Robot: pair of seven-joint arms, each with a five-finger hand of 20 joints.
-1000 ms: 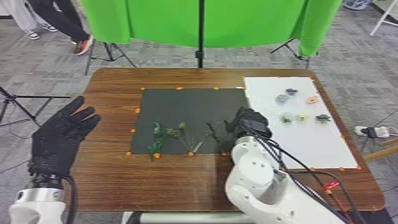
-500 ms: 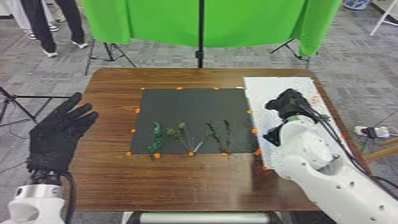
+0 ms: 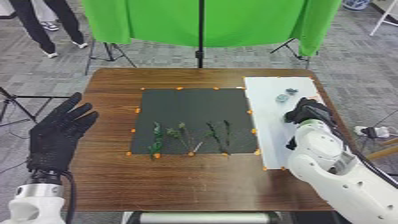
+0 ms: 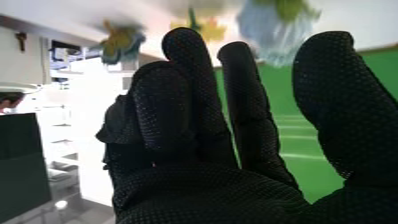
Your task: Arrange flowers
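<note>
In the head view my right hand (image 3: 307, 111) is over the white sheet (image 3: 275, 125) on the table's right, covering part of it. Two small bluish flower heads (image 3: 282, 98) lie on that sheet beyond the hand. Several green stems (image 3: 213, 135) lie near the front of the black sheet (image 3: 191, 107). My left hand (image 3: 59, 132) is held at the table's left edge, fingers straight. In the right wrist view the right hand (image 4: 213, 190) has straight fingers with nothing between them; a pale blue flower head (image 4: 275, 27), a yellow one (image 4: 209, 29) and a blue-grey one (image 4: 123, 42) are just past the fingertips.
Orange tape pieces (image 3: 179, 88) mark the edges of the black sheet. Brown wood of the table (image 3: 187, 182) surrounds both sheets. A black stand (image 3: 201, 54) and a green cloth (image 3: 258, 25) are behind the table.
My right hand has moved from the black sheet's right edge rightward across the white sheet, over the flower heads there. The left hand has hardly moved.
</note>
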